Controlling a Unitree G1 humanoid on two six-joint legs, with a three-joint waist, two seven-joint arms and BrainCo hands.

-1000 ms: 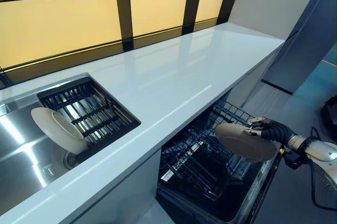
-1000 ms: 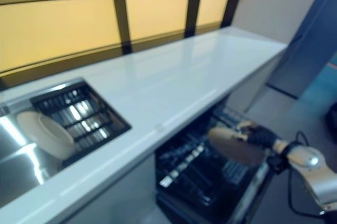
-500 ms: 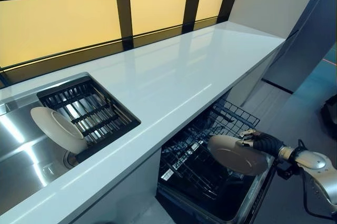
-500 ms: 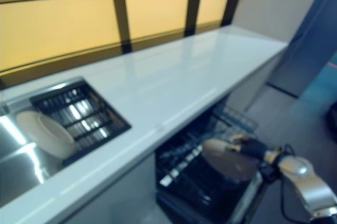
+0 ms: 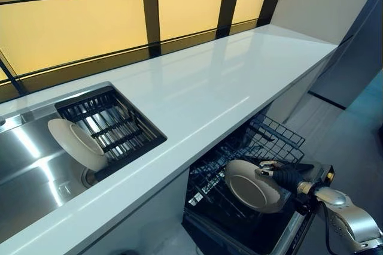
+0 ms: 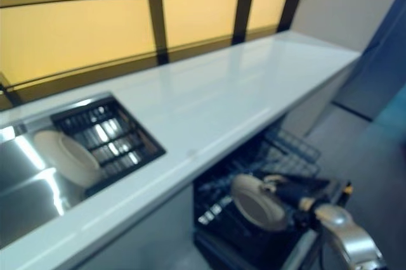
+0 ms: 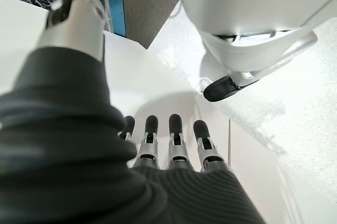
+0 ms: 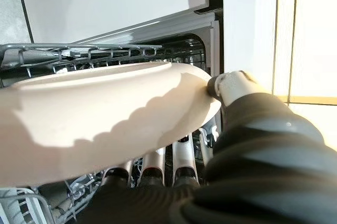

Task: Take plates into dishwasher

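My right hand (image 5: 286,177) is shut on a cream plate (image 5: 251,185), pinching its rim between thumb (image 8: 231,83) and fingers (image 8: 152,167). It holds the plate (image 8: 100,116) tilted over the pulled-out black wire rack (image 5: 263,141) of the open dishwasher below the counter. A second cream plate (image 5: 76,143) leans on edge in the steel sink (image 5: 30,165), against the black dish rack (image 5: 111,124). My left hand (image 7: 168,145) shows only in its wrist view, fingers straight and holding nothing, down beside white cabinet fronts.
A long white counter (image 5: 203,87) runs over the dishwasher, with yellow window panels behind it. The dishwasher door (image 5: 299,231) hangs open beneath my right arm. Grey floor (image 5: 341,141) lies to the right.
My right hand has carried the plate lower and leftward, deeper over the dishwasher rack, tipping it more upright. The head camera has shifted a little, so the whole scene has slid to the right.
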